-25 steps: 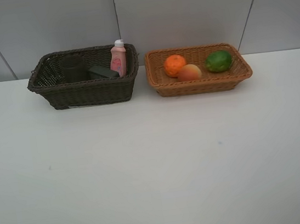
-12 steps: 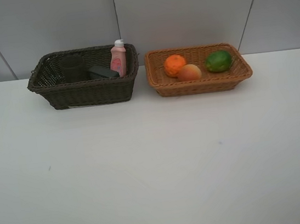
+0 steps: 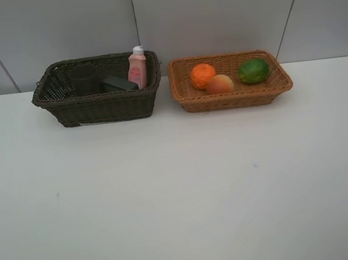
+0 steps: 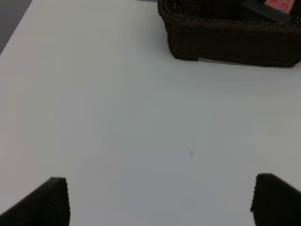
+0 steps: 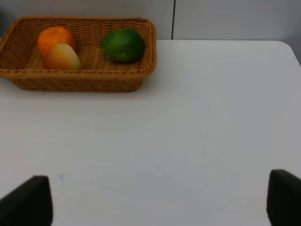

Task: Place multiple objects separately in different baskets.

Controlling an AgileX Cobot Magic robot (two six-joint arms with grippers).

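Baskets sit side by side at the table's far edge, as I see from high.
Dark basket (image 3: pixel 95 92) holds pink bottle (image 3: pixel 137 68); tan basket (image 3: pixel 229 81) holds orange (image 3: pixel 203 75), peach (image 3: pixel 219 85), green fruit (image 3: pixel 253 71). My left gripper (image 4: pixel 160 200) and right gripper (image 5: pixel 160 200) gape wide, empty.

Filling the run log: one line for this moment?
dark basket: bottle, cup | tan basket: three fruits | left claw: open | right claw: open

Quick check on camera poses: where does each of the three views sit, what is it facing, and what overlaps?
Exterior high: mounted high, facing the table, dark basket and tan basket; no robot parts visible.
Left wrist: low over the table, facing the dark basket; open left gripper fingertips show.
Right wrist: low, facing the tan basket with orange, peach, green fruit; open right gripper fingertips show.
Shared: each wrist view shares its basket with the exterior view.
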